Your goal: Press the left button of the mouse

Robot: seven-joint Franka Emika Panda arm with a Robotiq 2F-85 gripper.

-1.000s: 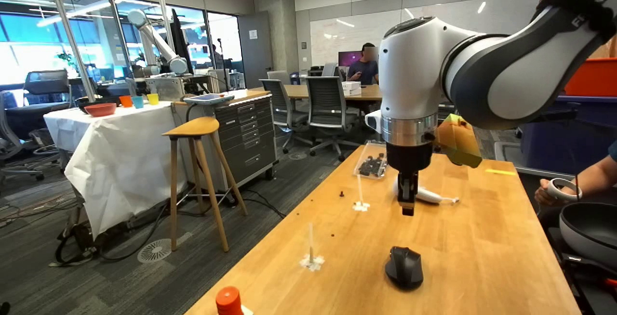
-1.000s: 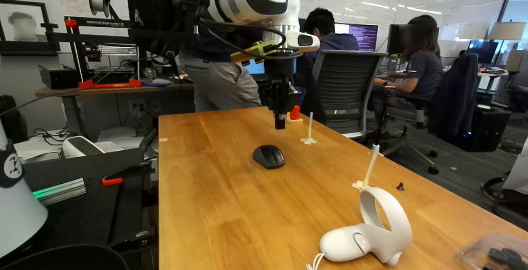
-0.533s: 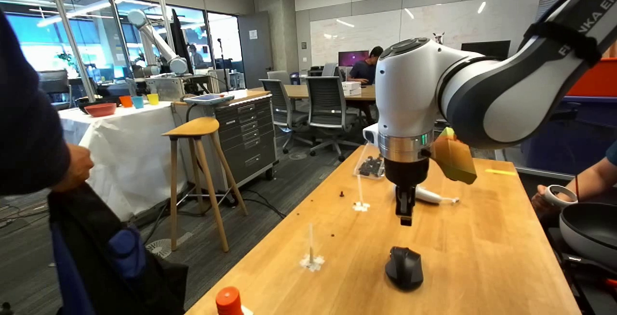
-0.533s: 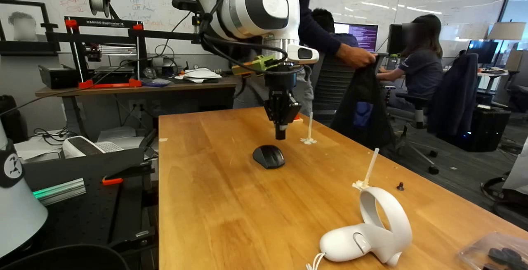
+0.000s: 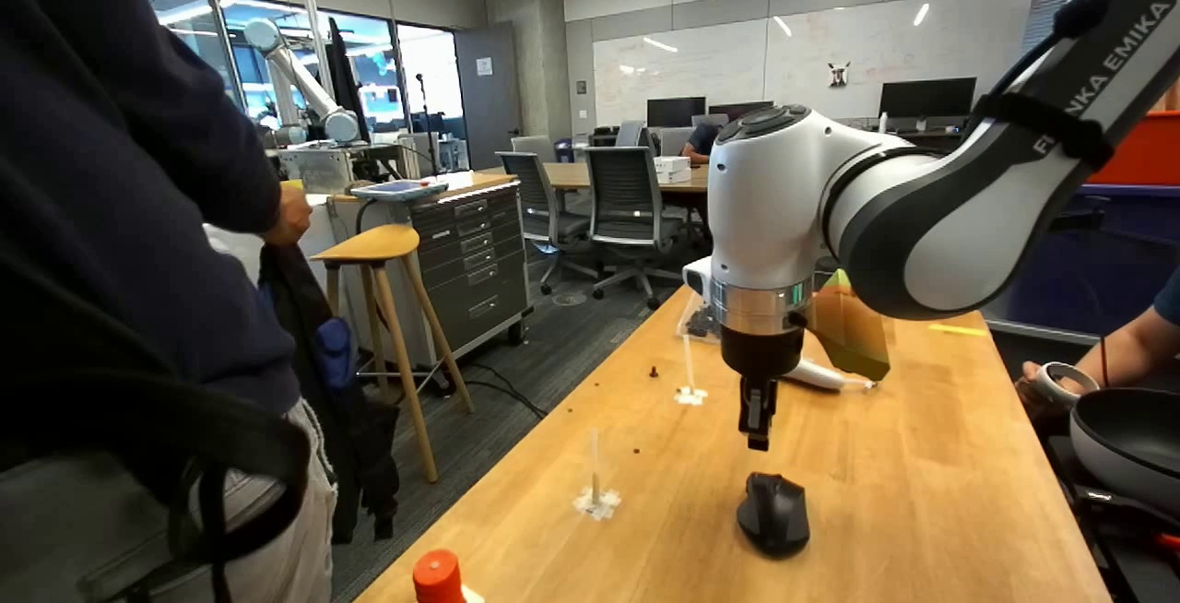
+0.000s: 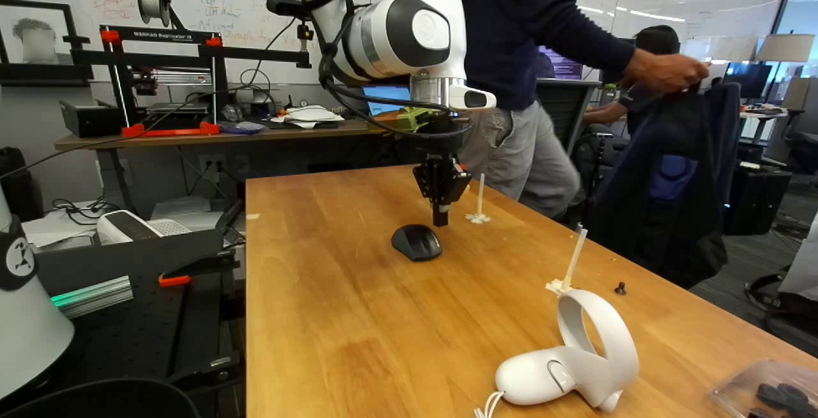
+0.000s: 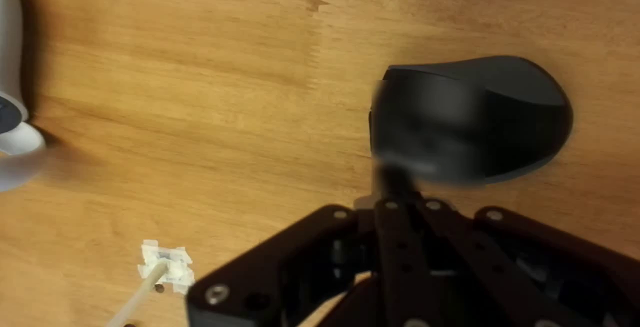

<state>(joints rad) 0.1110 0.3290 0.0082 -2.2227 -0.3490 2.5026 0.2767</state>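
Note:
The black mouse (image 5: 774, 518) lies on the wooden table in both exterior views (image 6: 416, 243). It fills the upper right of the wrist view (image 7: 530, 122), with its left part blurred. The left button is not distinguishable on the dark shell. My gripper (image 5: 758, 442) points straight down with its fingers together and nothing visible between them. In an exterior view its fingertips (image 6: 440, 216) hang above the table, beside and beyond the mouse. In the wrist view the dark, blurred fingertips (image 7: 397, 179) overlap the mouse's lower left edge. I see a gap between fingertips and mouse in an exterior view.
Thin pale sticks stand taped to the table (image 5: 595, 478), (image 6: 480, 197). A white ring-handled controller (image 6: 569, 370) lies on the table, near a clear tray of dark parts (image 6: 779, 392). An orange-red cap (image 5: 437, 573) stands at the near table edge. A person (image 6: 511, 54) walks past.
My gripper has come down and shifted slightly, its tips now lower and nearer the mouse. The mouse has not moved. A person carrying a dark garment has walked past beside the table.

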